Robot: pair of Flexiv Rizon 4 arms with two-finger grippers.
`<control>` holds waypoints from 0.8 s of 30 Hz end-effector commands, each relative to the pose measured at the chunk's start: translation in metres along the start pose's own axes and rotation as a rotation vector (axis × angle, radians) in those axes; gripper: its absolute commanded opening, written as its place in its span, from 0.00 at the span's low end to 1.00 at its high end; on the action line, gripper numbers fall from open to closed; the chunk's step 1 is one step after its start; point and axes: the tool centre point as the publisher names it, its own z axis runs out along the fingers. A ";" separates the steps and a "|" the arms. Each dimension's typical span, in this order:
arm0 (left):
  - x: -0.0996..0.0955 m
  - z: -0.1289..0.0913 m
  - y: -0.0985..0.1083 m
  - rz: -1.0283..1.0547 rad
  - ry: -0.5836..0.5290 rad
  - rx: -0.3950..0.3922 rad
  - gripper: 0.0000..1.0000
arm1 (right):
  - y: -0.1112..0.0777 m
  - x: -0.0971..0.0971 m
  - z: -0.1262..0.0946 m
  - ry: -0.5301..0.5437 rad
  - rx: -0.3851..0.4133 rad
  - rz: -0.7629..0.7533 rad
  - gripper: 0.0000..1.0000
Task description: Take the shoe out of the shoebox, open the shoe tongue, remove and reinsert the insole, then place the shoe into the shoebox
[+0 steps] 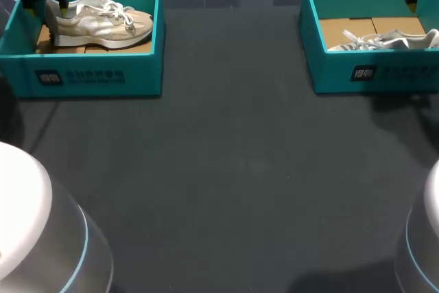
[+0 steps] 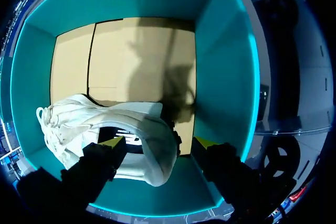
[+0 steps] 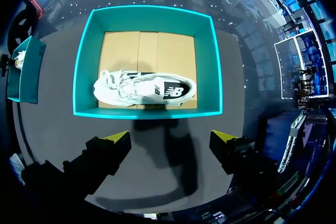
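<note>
Two teal shoeboxes are seen at the far side of the dark table (image 1: 226, 169), well apart from each other. In the left shoebox (image 1: 89, 77) a pale left shoe (image 1: 96, 22) with white laces is held on the cardboard floor, its toe directed toward the table's middle and its heel toward the box's outer end. The left gripper (image 2: 160, 142) is lowered into that box at the heel end. Its yellow-tipped fingers (image 2: 118, 141) are spread apart with the heel placed between them. One finger appears to lie at the shoe's opening, though contact cannot be confirmed from the wrist view, and the other is kept clear of the heel, close to the teal wall. The right shoe (image 3: 144, 90) is laid lengthwise in the right shoebox (image 3: 84, 66) near the wall closest to the gripper, with the cardboard floor exposed behind it. The right gripper (image 3: 170, 137) is held high above the table just outside that box, nothing is gripped, and its fingers (image 3: 119, 138) are set wide.
</note>
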 end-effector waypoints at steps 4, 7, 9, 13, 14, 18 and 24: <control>0.000 0.011 0.008 -0.010 0.012 0.025 0.82 | 0.000 0.000 0.000 0.000 0.000 0.000 1.00; 0.000 0.015 0.011 -0.014 0.017 0.033 0.79 | 0.000 0.000 0.000 0.000 0.000 0.000 1.00; 0.000 0.018 0.012 -0.016 0.019 0.038 0.79 | 0.000 0.000 0.000 0.000 0.000 0.000 1.00; 0.002 0.022 0.014 -0.020 0.024 0.047 0.80 | 0.000 0.000 0.000 0.000 0.000 0.000 1.00; 0.002 0.022 0.015 -0.022 0.024 0.049 0.80 | 0.000 0.000 0.000 0.000 0.000 0.000 1.00; 0.004 0.024 0.014 -0.021 0.022 0.061 0.80 | 0.000 0.000 0.000 0.000 0.000 0.000 1.00; 0.004 0.030 0.015 -0.021 0.025 0.074 0.78 | 0.000 0.000 0.000 0.000 0.000 0.000 1.00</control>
